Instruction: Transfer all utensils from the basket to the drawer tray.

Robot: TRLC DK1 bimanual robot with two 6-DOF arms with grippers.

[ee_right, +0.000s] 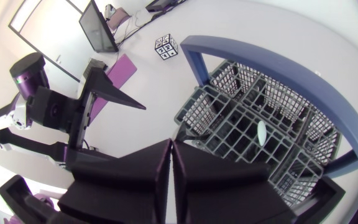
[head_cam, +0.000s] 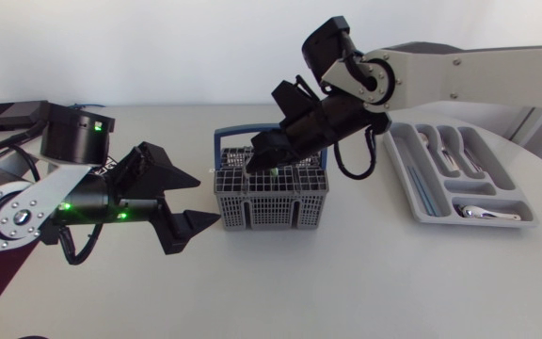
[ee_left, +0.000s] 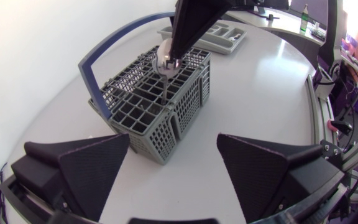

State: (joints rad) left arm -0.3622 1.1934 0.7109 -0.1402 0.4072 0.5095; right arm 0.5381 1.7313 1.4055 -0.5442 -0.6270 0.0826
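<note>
The basket (head_cam: 271,200) stands in the middle of the desk (head_cam: 346,282), its blue handle (head_cam: 222,143) arching over the side at 12 o'clock. The drawer tray (head_cam: 519,191) lies at 3 o'clock from it, well apart, with several pieces of cutlery (head_cam: 483,213) already in its compartments.

The right hand (head_cam: 257,162) hangs over the basket's 12 o'clock half, pointing down into it. Its fingers are clenched flat against each other, and in the right wrist view nothing shows between them. A spoon (ee_left: 165,57) stands upright in one of the basket's compartments, bowl up. In the left wrist view its bowl sits right at the right hand's fingertips, and the pictures do not settle whether they touch.

The left hand (head_cam: 188,196) sits at 9 o'clock from the basket, just beside it, facing it. It is released, with its fingers spread wide and nothing in them.
</note>
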